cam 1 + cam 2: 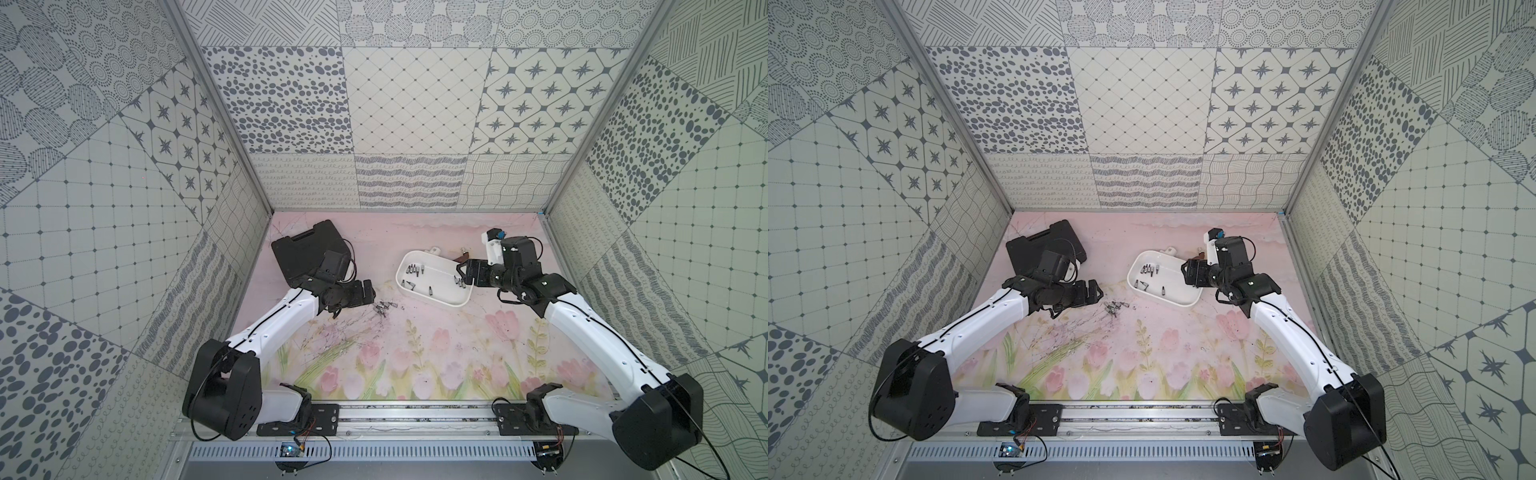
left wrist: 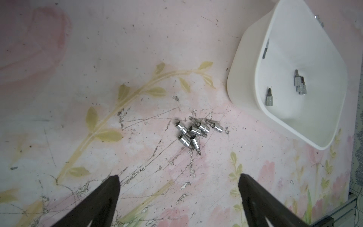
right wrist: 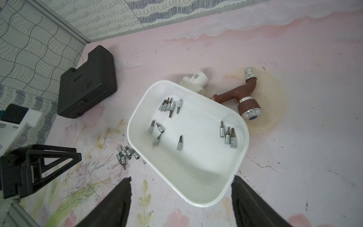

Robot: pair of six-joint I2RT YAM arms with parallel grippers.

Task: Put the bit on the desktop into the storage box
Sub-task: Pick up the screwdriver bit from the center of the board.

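Black fingers (image 2: 102, 200) of the left gripper (image 2: 180, 175) frame the wrist view, spread wide with nothing between them, hovering over the desktop (image 2: 98, 59). Right ahead of them sits a heap of silver bits (image 2: 193, 133) on the scratched pink surface, piled against one another, near the storage box (image 2: 241, 82) but outside it. In both top views that heap lies between the left gripper and the box.

Over to the right gripper (image 3: 181, 177): it hangs above the box's near corner, jaws apart as well, gripping nothing. Down inside the box, other bits (image 3: 170, 106) are scattered: a bunch at one end, a few mid-floor, three side by side by the opposite wall.

Just beyond the box lie a white pipe fitting (image 3: 194, 80) and a brown tap (image 3: 235, 94). Far left, a black case (image 3: 86, 84) rests flat.
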